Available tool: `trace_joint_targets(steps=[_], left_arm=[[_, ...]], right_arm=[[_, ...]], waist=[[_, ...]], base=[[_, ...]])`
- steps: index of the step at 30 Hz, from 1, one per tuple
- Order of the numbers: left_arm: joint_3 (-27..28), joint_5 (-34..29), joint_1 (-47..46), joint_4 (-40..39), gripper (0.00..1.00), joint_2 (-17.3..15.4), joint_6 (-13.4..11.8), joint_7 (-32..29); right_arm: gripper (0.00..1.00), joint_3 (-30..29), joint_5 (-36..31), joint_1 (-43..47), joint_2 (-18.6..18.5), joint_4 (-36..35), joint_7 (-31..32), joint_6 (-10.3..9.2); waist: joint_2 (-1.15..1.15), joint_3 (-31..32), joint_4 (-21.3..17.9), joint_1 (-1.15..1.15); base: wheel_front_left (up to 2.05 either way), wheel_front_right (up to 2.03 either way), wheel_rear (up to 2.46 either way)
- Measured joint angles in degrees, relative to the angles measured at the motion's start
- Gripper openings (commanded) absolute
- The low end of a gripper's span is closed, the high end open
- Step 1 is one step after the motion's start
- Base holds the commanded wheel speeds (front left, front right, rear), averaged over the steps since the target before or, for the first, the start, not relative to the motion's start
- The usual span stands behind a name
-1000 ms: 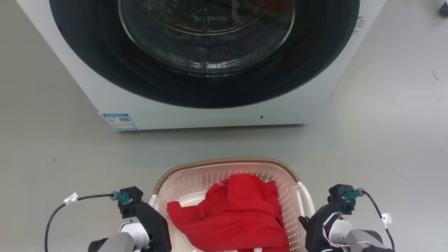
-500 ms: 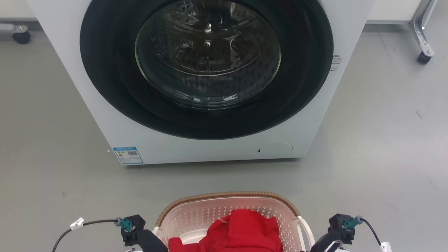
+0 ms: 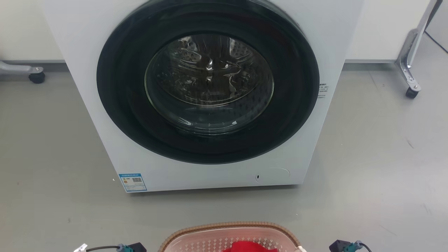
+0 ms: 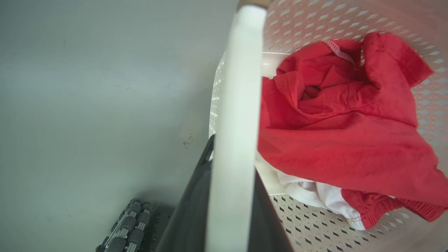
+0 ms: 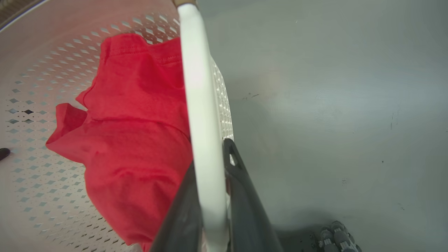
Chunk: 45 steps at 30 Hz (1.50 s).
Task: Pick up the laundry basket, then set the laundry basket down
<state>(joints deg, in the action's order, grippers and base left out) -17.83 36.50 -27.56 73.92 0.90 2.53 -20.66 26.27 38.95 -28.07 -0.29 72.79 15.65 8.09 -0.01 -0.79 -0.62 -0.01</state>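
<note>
The laundry basket [image 3: 231, 226] shows its brown woven-look rim at the head view's bottom edge, in front of the washing machine. Its perforated pale pink wall [image 4: 350, 21] holds a red garment [image 4: 350, 115] lying over a white one [image 4: 325, 196]. My left gripper [image 4: 231, 157] is shut on the basket's white left handle [image 4: 239, 87], one dark finger on each side. Across the basket, the white right handle [image 5: 197, 87] is clamped the same way by my right gripper [image 5: 210, 157]. The red garment [image 5: 140, 140] lies just inside that handle.
A white front-loading washing machine [image 3: 87, 87] with its round glass door [image 3: 210, 80] shut stands on the grey floor just beyond the basket. Metal frame legs on castors stand at far left [image 3: 36, 77] and far right [image 3: 411, 91]. Rollers of my base [image 4: 127, 224] show below the left handle.
The whole head picture has shifted: the camera now looks higher, so the washing machine sits lower and the basket and wrists have slid to the bottom edge. Both grips look unchanged.
</note>
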Motion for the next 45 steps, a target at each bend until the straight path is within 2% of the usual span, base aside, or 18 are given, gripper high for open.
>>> trace_joint_targets(steps=[17, 45], left_arm=[[-4.2, 5.3, 3.4, -3.1, 0.00, -0.7, -2.1, -1.1], [-8.1, 8.9, 3.5, -4.5, 0.00, -0.9, -4.1, -1.4]], right_arm=[[0.00, 1.7, 1.5, 2.0, -0.2, -0.7, 1.0, -0.02], [0.00, 2.1, 3.4, 2.0, -0.5, -0.5, 1.4, -0.52]], waist=[[0.01, 2.4, 0.4, 0.01], [0.01, 2.6, 0.4, 0.01]], base=[[0.00, 0.00, 0.00], [0.00, 0.00, 0.00]])
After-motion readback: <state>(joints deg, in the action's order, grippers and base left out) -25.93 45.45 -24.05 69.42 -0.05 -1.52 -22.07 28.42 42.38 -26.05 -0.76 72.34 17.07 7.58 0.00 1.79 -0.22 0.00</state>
